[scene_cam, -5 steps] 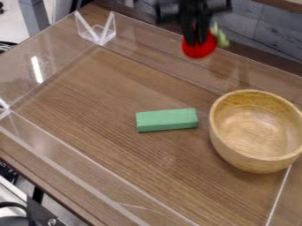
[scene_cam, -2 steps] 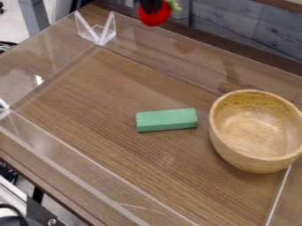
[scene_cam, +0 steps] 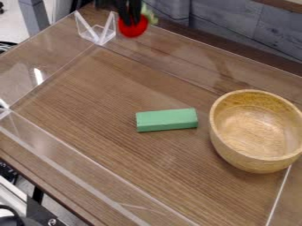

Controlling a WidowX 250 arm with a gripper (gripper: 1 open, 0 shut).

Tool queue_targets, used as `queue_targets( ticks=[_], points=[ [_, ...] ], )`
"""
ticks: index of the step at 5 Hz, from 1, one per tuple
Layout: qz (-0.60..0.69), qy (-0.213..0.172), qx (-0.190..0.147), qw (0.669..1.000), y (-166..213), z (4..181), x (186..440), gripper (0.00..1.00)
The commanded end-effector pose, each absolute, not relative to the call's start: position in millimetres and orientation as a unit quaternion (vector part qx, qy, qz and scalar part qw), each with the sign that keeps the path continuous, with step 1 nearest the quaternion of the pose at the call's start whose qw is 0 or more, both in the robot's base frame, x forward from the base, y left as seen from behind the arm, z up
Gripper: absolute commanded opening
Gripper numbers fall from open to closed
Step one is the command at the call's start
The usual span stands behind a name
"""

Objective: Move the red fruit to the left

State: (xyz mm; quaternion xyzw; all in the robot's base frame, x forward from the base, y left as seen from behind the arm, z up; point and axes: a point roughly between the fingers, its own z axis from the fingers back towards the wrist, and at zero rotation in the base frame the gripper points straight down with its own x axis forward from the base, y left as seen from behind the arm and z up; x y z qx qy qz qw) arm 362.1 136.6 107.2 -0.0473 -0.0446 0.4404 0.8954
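Gripper [scene_cam: 130,19] pinched round red fruit [scene_cam: 132,26], blurred, at far edge of surface [scene_cam: 106,86]. Fruit directly below gripper. Clear wire-like stand [scene_cam: 97,32] just beside, on its left; I judge further leftward travel or careless lowering could snag stand, knock fruit loose.

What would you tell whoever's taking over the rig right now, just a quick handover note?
Fingers: near the top edge of the view, at the red fruit; the dark blur hides whether they grip it or how far apart they stand.
Job's thing: the red fruit is at the upper left, right beside the clear wire-like stand.
Done: the fruit is on the left side of the view.
Left: probably set it down if it is held, let go and back away; check first whether it touches the table.
Elsewhere: green block near the middle, wooden bowl at right.
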Motion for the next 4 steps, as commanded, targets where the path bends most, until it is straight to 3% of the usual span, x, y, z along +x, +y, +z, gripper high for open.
queue_targets(
  ticks=[1,2,3,4],
  points=[
    [0.429,-0.072,-0.028,0.900,152,98.6,354,0.00],
    [0.424,-0.068,-0.012,0.903,156,82.0,342,0.00],
    [0.416,-0.068,0.001,0.907,158,74.6,330,1.00],
    [0.445,-0.060,0.004,0.894,150,81.6,329,1.00]
  ],
)
